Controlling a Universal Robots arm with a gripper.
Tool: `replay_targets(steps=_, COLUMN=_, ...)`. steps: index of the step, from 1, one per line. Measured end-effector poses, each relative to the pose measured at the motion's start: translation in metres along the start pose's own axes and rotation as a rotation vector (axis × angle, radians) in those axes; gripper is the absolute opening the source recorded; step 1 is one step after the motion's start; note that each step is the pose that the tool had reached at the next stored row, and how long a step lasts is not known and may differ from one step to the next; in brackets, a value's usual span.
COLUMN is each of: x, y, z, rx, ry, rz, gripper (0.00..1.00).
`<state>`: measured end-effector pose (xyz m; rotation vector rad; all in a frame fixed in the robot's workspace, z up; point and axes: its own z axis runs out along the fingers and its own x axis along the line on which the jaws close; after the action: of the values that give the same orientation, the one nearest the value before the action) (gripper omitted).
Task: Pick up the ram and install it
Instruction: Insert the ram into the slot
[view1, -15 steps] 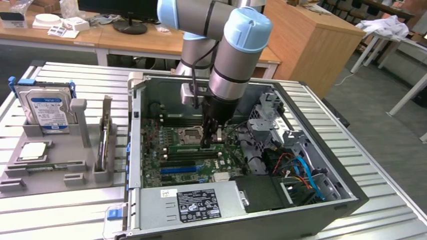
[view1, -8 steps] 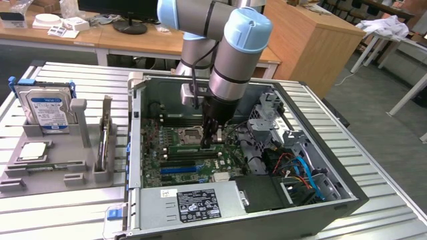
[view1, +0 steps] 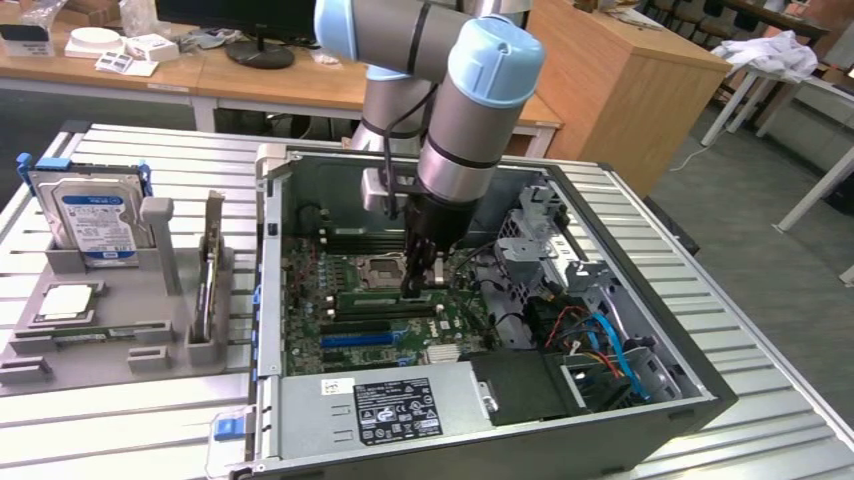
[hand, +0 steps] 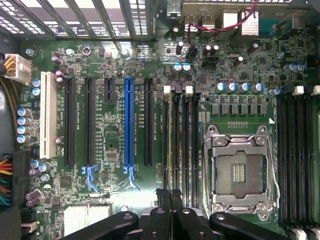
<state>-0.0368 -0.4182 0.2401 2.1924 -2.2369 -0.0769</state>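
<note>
Gripper (hand: 170, 196) fully closed, tips right over the ram (view1: 383, 297), which looks to stand edge-up in a memory slot (hand: 172, 130) beside the CPU socket (hand: 240, 172). My guess: closed so I can press it home.

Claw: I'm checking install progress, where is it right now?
In the exterior view, the claw is low inside the open computer case, over the black memory slots beside the processor socket.

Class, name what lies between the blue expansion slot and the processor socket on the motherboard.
In the wrist view: one black expansion slot, then a bank of black memory slots, between the blue expansion slot and the processor socket.
</note>
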Motion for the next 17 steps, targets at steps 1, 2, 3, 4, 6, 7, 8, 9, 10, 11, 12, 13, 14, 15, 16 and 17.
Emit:
replay_targets(steps=1, x=0.0000, y=0.0000, z=0.0004, rx=0.0000, ry=0.0001, rz=0.000, gripper=0.11)
replay_targets(steps=2, x=0.0000, y=0.0000, z=0.0008, rx=-0.0001, ry=0.0001, rz=0.000, gripper=0.11)
replay_targets(steps=3, x=0.0000, y=0.0000, z=0.0010, rx=-0.0001, ry=0.0002, rz=0.000, gripper=0.11)
replay_targets(steps=4, x=0.0000, y=-0.0001, z=0.0014, rx=0.0000, ry=0.0000, rz=0.000, gripper=0.11)
replay_targets(steps=6, x=0.0000, y=-0.0001, z=0.0022, rx=0.0000, ry=0.0001, rz=0.000, gripper=0.11)
replay_targets(steps=7, x=0.0000, y=-0.0001, z=0.0027, rx=0.0000, ry=0.0000, rz=0.000, gripper=0.11)
replay_targets(steps=8, x=0.0001, y=-0.0001, z=0.0031, rx=0.0000, ry=0.0001, rz=0.000, gripper=0.11)
replay_targets(steps=9, x=0.0001, y=-0.0002, z=0.0035, rx=-0.0001, ry=0.0001, rz=0.000, gripper=0.11)
replay_targets(steps=10, x=0.0001, y=-0.0002, z=0.0036, rx=-0.0001, ry=0.0002, rz=0.000, gripper=0.11)
replay_targets(steps=11, x=0.0001, y=-0.0002, z=0.0036, rx=-0.0001, ry=0.0003, rz=0.000, gripper=0.11)
replay_targets(steps=12, x=0.0001, y=-0.0002, z=0.0036, rx=-0.0001, ry=0.0004, rz=0.000, gripper=0.11)
replay_targets(steps=13, x=0.0001, y=-0.0002, z=0.0038, rx=-0.0001, ry=0.0002, rz=0.000, gripper=0.11)
replay_targets(steps=14, x=0.0000, y=-0.0002, z=0.0042, rx=0.0001, ry=-0.0002, rz=0.000, gripper=0.11)
replay_targets(steps=15, x=0.0000, y=-0.0002, z=0.0046, rx=0.0001, ry=-0.0003, rz=0.000, gripper=0.11)
replay_targets(steps=16, x=0.0001, y=-0.0002, z=0.0046, rx=0.0000, ry=0.0000, rz=0.000, gripper=0.11)
replay_targets(steps=17, x=0.0001, y=-0.0002, z=0.0045, rx=0.0000, ry=0.0000, rz=0.000, gripper=0.11)
